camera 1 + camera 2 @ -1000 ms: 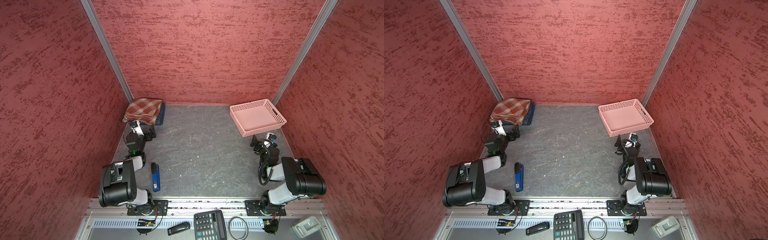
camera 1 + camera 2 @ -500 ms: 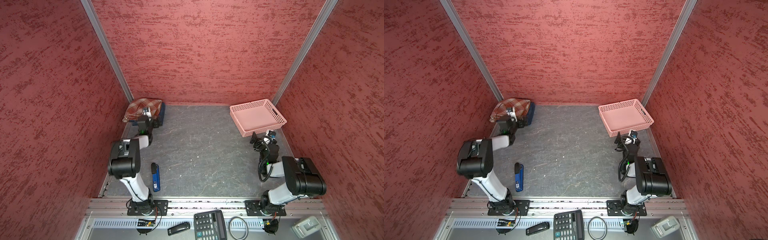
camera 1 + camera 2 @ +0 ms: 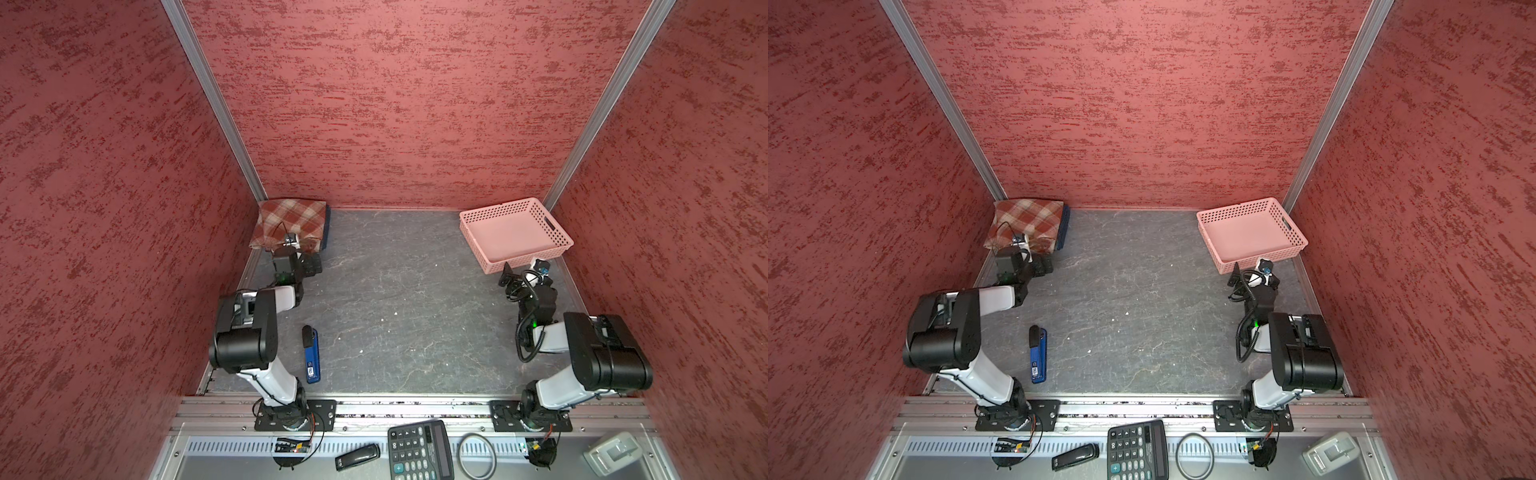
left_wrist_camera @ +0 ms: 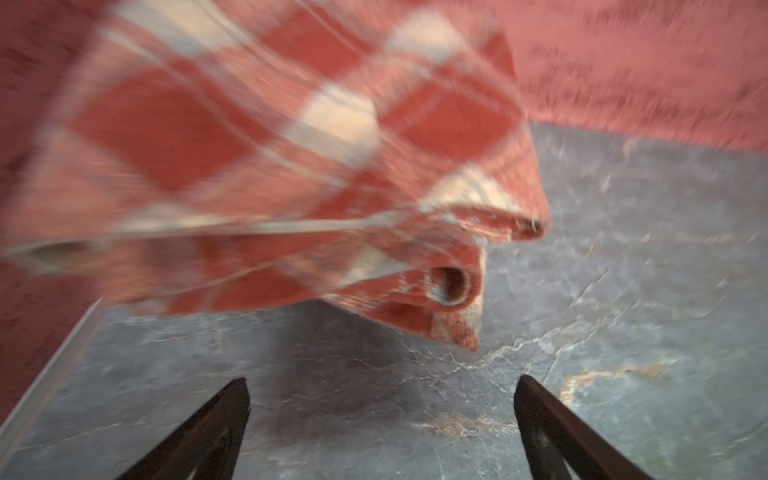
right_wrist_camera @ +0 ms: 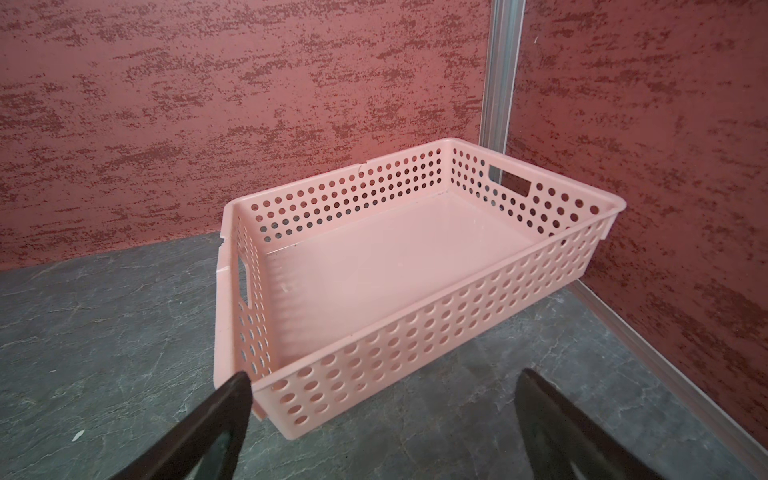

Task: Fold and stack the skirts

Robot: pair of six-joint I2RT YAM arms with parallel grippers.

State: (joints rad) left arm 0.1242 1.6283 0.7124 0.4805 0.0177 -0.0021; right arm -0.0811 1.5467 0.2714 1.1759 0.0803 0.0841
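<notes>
One plaid skirt (image 4: 266, 137), folds toward left tool (image 4: 382, 380)

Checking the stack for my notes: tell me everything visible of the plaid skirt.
The plaid skirt is soft woven cloth in rust-red and cream checks, folded into a rough rectangle, with rolled, layered edges at its near corner. It lies flat in the far left corner of the table, on top of dark blue denim whose edge peeks out on its right. The open left hand faces it without touching.

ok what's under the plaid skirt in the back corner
Dark blue denim peeks out beneath the plaid skirt along one side. The rest, and how many pieces, is covered by the plaid.
</notes>
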